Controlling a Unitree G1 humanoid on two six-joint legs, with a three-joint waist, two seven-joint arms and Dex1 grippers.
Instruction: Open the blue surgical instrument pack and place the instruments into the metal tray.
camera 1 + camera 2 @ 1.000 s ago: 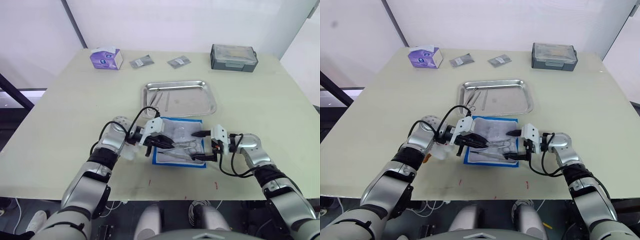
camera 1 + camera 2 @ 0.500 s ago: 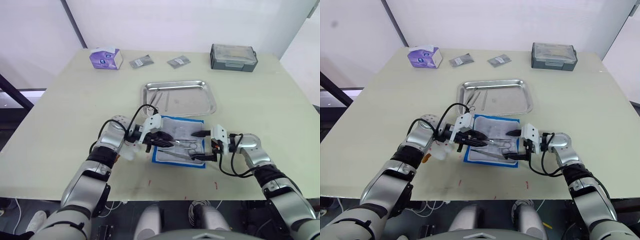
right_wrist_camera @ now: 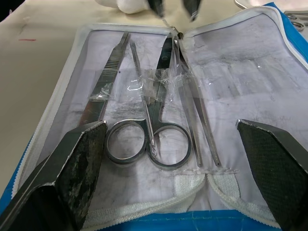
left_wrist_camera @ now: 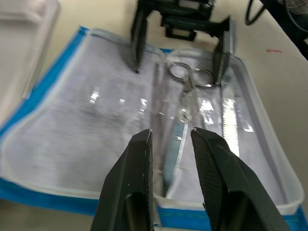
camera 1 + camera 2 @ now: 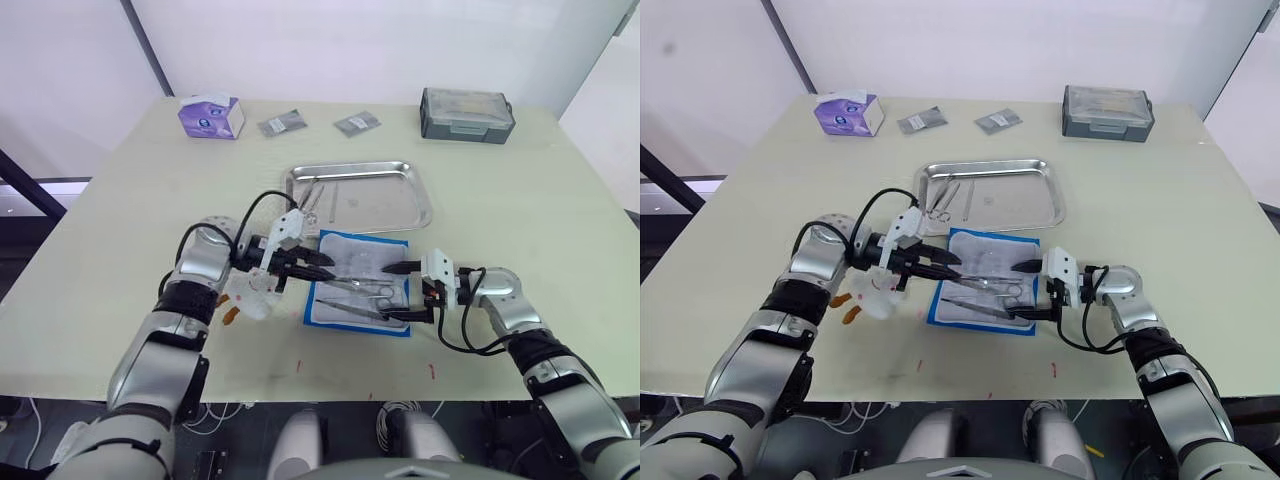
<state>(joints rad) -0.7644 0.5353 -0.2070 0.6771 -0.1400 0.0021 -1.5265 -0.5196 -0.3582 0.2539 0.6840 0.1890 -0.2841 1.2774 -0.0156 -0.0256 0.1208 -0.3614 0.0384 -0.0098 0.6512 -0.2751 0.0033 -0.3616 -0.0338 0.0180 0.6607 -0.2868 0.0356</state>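
The flat blue surgical instrument pack [image 5: 360,283] lies open at centre frame, thin silver scissors and forceps [image 3: 159,120] in its clear pockets. Above it, the shiny steel tray [image 5: 360,196] holds several tools. The left gripper [image 5: 322,267] is narrowly parted; the right gripper [image 5: 392,292] is spread wide.

Both grippers are flanking the open pack [image 5: 360,281]; its far edge is lying right up against the metal tray [image 5: 425,205] beyond.

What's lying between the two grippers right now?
The open pack with scissors and other instruments in its lining, seen in the right wrist view, between left gripper and right gripper.
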